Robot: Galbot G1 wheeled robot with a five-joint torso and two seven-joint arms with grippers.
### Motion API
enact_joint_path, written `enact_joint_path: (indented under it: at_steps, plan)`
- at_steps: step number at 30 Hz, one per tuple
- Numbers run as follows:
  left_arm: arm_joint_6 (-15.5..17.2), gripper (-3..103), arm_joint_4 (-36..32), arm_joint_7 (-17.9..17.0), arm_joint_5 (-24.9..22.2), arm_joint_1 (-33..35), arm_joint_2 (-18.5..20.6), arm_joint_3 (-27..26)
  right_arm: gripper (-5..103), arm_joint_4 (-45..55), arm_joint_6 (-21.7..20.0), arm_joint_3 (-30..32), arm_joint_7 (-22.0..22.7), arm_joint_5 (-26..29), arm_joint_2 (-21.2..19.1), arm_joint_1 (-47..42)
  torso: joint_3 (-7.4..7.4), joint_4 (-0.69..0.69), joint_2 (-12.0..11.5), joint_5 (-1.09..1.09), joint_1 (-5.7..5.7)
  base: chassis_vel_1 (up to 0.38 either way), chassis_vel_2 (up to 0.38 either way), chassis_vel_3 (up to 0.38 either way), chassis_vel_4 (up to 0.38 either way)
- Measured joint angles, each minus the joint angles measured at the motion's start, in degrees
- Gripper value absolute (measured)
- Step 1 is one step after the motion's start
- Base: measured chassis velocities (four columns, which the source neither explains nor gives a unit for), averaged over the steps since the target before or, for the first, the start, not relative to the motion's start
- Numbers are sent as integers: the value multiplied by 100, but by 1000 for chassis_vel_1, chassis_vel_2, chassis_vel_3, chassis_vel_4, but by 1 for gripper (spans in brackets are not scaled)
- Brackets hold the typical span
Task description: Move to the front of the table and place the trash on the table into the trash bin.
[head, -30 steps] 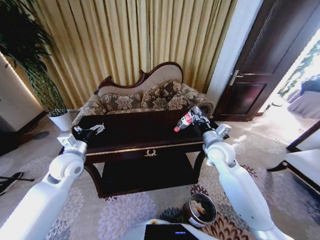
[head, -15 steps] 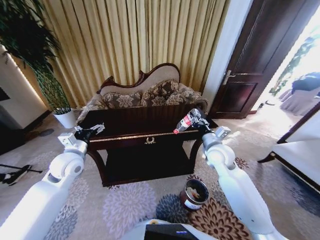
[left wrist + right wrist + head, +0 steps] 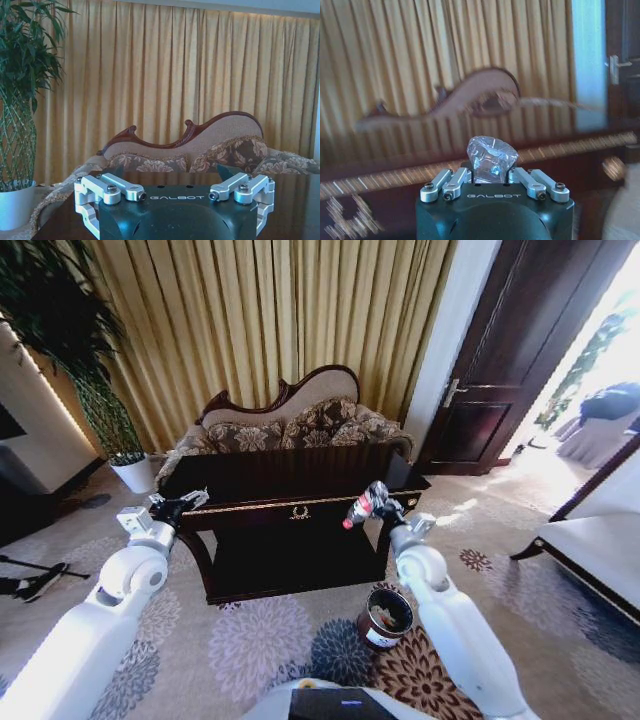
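Note:
The dark brown table [image 3: 270, 478] with gold trim stands in front of me. My right gripper [image 3: 377, 500] is shut on a clear plastic bottle [image 3: 358, 510] with a red cap and label, held tilted in the air just in front of the table's right front edge. The bottle's clear base [image 3: 491, 159] sits between the right gripper [image 3: 491, 172] fingers in the right wrist view. The round dark trash bin [image 3: 386, 619] stands on the carpet below and slightly right of the bottle. My left gripper [image 3: 188, 502] is open at the table's left front corner, over the tabletop [image 3: 300, 200], with nothing in the gripper [image 3: 170, 172].
An ornate sofa [image 3: 290, 430] stands right behind the table against gold curtains. A white plant pot [image 3: 135, 475] is at the far left, a dark door [image 3: 510, 370] at the right. A pale low bench [image 3: 600, 565] lies to my right.
The camera has pulled back and the view has shifted. My right gripper has lowered the bottle in front of the table's right end, nearer the bin. The left arm holds still.

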Motion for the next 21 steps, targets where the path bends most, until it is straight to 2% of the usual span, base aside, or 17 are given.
enact_joint_path:
  at_steps: [5,11,15,17,21]
  plan:
    - [-8,100,52,61,23,2,-26,-23,28,-694,85,111,-182,-313,107,30,0,-1,0,1,-1,0,0,0,0]
    - [-111,100,150,171,94,12,-71,-44,28,-2139,468,421,-572,-1113,20,208,0,0,0,0,-1,0,0,0,0]
    - [-134,100,186,211,116,-20,-96,-16,28,-2465,478,524,-591,-1330,-2,205,-1,-1,1,0,-2,0,0,0,0]
    - [-149,100,210,218,139,-45,-125,20,28,-2802,480,661,-581,-1711,3,225,-1,-1,1,0,-3,0,0,0,0]
    - [-171,100,233,238,168,-34,-142,26,28,-3361,577,907,-400,-2096,52,313,-1,1,1,0,-2,0,0,0,0]
